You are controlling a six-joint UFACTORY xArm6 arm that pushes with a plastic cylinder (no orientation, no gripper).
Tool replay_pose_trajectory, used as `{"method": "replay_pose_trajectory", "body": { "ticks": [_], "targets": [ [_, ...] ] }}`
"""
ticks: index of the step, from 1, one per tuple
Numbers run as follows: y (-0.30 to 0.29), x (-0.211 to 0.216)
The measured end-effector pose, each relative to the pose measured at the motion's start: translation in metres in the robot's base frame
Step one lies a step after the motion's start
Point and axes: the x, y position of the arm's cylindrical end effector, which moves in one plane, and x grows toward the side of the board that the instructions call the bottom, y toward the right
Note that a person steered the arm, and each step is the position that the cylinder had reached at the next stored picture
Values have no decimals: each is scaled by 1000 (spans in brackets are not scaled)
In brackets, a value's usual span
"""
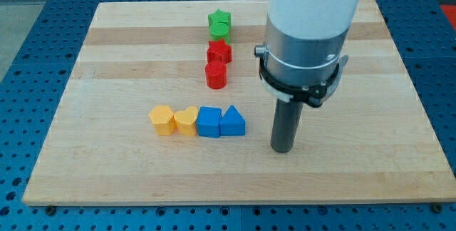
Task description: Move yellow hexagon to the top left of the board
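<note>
Standing lower right of centre, my tip (283, 149) touches nothing, well apart from the yellow hexagon (162, 120) at lower left heading its row; approach step judged pending, requiring circling below-right to push up-left.

Open board (107, 60) lies up-left of yellow hexagon (162, 120); yellow heart (187, 120) touches its right.

The wooden board (107, 174) lies on a blue perforated table (28, 60). On the board, a row runs from the view's left: yellow hexagon (162, 120), yellow heart (187, 120), blue block (209, 122), blue triangle (232, 122), each touching the next. Above them a column holds green star (220, 25), red star (219, 50) and red cylinder (216, 75).
</note>
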Motion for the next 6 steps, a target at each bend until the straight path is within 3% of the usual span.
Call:
{"method": "replay_pose_trajectory", "body": {
  "ticks": [1, 2, 4, 5, 6],
  "targets": [
    [-44, 38],
    [-48, 42],
    [-117, 42],
    [-117, 42],
    [-117, 14]
  ]
}}
